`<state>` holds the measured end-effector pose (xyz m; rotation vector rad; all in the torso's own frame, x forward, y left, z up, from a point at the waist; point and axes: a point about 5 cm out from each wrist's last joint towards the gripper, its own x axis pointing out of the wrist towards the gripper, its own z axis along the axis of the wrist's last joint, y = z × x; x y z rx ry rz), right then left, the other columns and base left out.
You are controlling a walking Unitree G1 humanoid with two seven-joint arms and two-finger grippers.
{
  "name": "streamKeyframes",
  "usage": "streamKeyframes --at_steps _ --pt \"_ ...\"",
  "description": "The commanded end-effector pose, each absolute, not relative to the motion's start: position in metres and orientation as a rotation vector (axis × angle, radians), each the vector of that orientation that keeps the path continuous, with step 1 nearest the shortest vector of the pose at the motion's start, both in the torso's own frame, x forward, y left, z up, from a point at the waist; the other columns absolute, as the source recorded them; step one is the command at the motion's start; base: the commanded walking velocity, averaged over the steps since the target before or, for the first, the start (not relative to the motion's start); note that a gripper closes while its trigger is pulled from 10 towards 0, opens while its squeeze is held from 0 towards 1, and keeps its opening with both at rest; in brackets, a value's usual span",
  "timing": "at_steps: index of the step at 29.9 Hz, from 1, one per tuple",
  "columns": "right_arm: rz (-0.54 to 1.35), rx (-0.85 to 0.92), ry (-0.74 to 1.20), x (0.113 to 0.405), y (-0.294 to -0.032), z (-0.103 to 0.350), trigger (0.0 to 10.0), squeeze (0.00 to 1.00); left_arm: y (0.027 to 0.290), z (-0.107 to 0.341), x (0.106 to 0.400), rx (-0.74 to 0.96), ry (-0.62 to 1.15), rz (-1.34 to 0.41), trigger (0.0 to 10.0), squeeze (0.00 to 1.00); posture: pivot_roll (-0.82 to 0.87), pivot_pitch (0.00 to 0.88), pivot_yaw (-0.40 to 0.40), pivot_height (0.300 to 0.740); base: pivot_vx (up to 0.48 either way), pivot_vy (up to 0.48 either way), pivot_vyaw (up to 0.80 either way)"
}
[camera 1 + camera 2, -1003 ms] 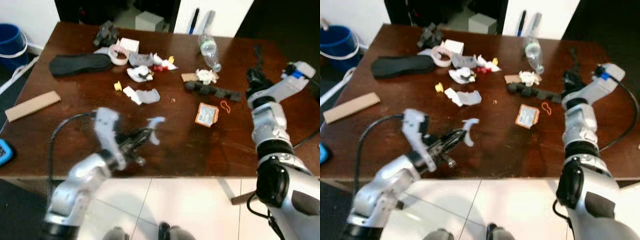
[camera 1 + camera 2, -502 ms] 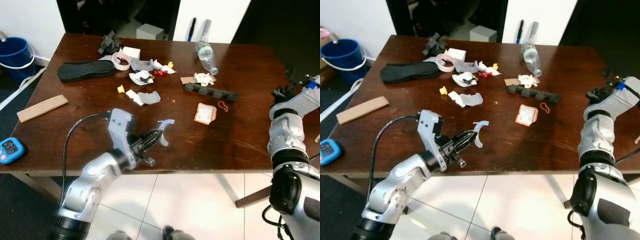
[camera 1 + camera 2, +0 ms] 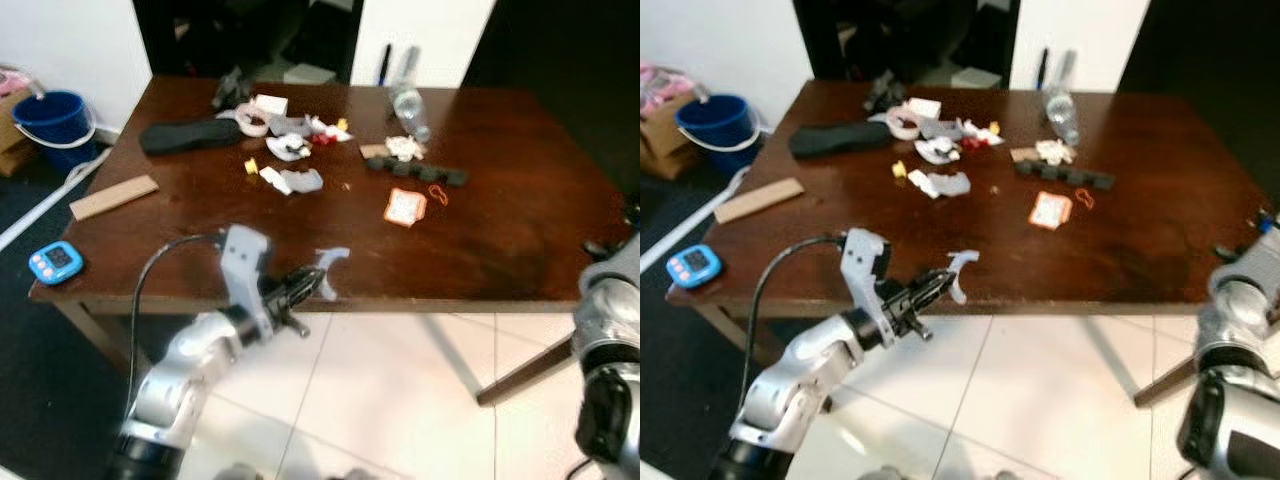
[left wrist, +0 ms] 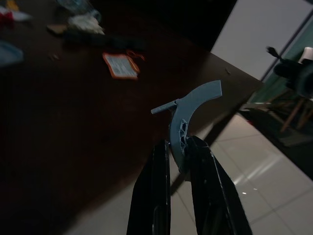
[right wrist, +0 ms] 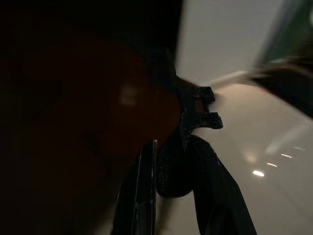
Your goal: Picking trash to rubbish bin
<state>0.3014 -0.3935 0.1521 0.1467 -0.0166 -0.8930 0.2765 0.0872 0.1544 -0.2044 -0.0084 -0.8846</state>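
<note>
Left gripper (image 3: 930,288): lower centre of the frame, level with the near edge of the table (image 3: 1140,270); fingers clamped on a grey curved plastic piece (image 4: 188,115), which juts up beyond the fingertips, over the white tiled floor (image 3: 1040,400).

Right gripper (image 5: 171,176): fingers closed around a black notched piece (image 5: 193,115), seen dark in the right wrist view; the right arm (image 3: 1235,320) stands at the lower right edge of the frame, off the table's right corner.

Table, far half, clutter:
- black shoe sole (image 3: 840,137), upper left
- tape roll (image 3: 903,122) just beside the sole
- crumpled white and grey scraps (image 3: 940,150), with small red and yellow bits near them
- clear plastic bottle (image 3: 1063,110), lying on its side, upper centre
- black segmented strip (image 3: 1065,175)
- orange-edged packet (image 3: 1051,210), an orange rubber band (image 3: 1085,198) just beside it

Table, left edge: cardboard strip (image 3: 758,200); blue timer (image 3: 692,265) at the near left corner.

Floor, upper left: blue bucket (image 3: 718,125).
</note>
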Motion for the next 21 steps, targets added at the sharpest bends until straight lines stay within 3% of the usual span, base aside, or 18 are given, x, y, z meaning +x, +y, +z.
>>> streamKeyframes --at_steps 1,10,11,14,17,18,21 --pt "-0.938 0.129 0.086 0.288 -0.397 0.13 10.0 0.0 0.089 0.139 0.274 -0.198 0.042 -0.873 10.0 0.0 0.13 0.1 -0.063 0.74 -0.311 0.0 0.0" --pt "-1.025 0.097 0.309 0.25 -0.397 0.075 10.0 0.0 0.103 0.109 0.273 -0.179 0.143 -0.819 10.0 0.0 0.12 0.109 -0.057 0.74 -0.312 0.0 0.0" --pt "-1.014 0.086 0.504 0.224 -0.38 0.031 10.0 0.0 0.123 0.078 0.271 -0.154 0.253 -0.729 10.0 0.0 0.12 0.112 -0.058 0.74 -0.274 0.0 0.0" --pt "-0.955 0.091 0.664 0.203 -0.358 -0.005 10.0 0.0 0.143 0.053 0.268 -0.146 0.343 -0.632 10.0 0.0 0.12 0.115 -0.057 0.74 -0.091 0.0 0.0" --pt "-0.918 0.084 0.719 0.197 -0.348 -0.017 10.0 0.0 0.156 0.038 0.266 -0.142 0.401 -0.554 10.0 0.0 0.12 0.115 -0.056 0.74 0.0 0.0 0.0" --pt "-0.864 0.075 0.789 0.188 -0.334 -0.031 10.0 0.0 0.174 0.019 0.262 -0.125 0.475 -0.439 10.0 0.0 0.12 0.117 -0.056 0.74 0.0 0.0 0.0" --pt "-0.81 0.061 0.853 0.179 -0.321 -0.043 10.0 0.0 0.193 0.002 0.255 -0.087 0.541 -0.327 10.0 0.0 0.12 0.117 -0.055 0.74 0.0 0.0 0.0"
